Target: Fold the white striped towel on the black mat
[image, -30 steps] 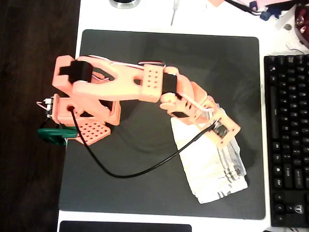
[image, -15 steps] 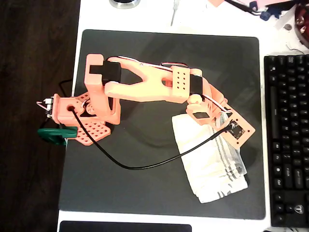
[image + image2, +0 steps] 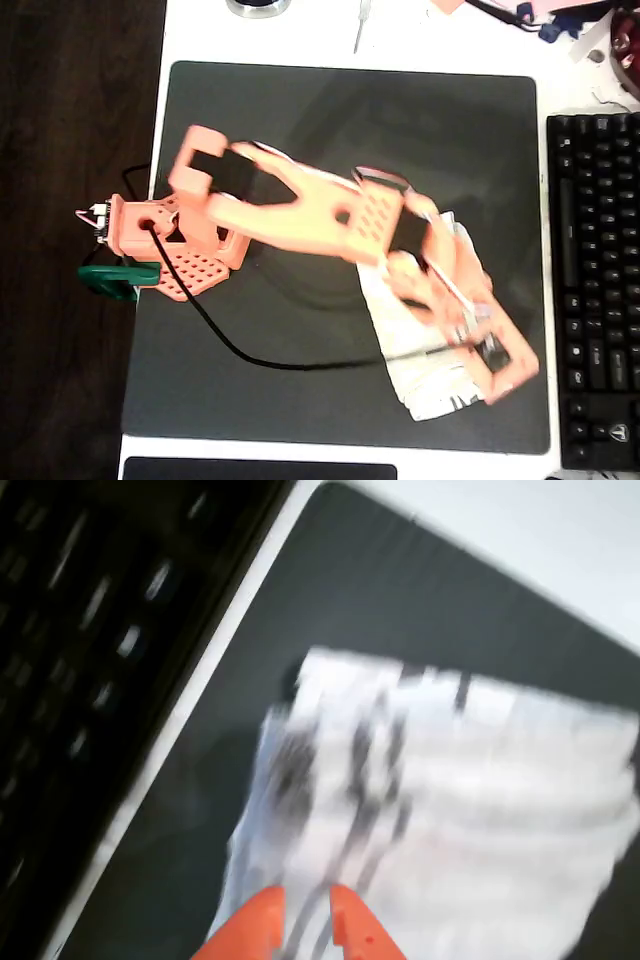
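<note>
- The white striped towel at lower right of the overhead view looks like soft, rumpled cloth.
- The black mat is flat and matt.
- The arm and its gripper look like matt orange plastic.
- The keyboard at right has dark plastic keys.
- The table along the top is smooth white.

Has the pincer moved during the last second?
Yes. In the overhead view the pincer has swung toward the mat's lower edge, over the towel.

black keyboard at right edge of white table, green clamp at left, dark floor beyond
</note>
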`<control>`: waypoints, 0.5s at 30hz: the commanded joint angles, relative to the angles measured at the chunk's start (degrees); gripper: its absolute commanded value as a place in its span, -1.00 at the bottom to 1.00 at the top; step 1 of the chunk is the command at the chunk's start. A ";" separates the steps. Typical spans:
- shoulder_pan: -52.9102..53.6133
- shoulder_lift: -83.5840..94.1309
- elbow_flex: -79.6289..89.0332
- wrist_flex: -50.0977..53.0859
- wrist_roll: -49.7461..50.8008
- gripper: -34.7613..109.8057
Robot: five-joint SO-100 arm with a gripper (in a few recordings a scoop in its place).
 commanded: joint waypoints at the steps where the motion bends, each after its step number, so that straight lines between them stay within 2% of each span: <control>1: 2.02 -6.15 -8.61 1.76 -0.53 -0.42; 8: 2.64 -15.38 -17.31 6.42 0.18 -0.42; 15: 3.87 3.43 -1.76 6.33 -2.81 -0.37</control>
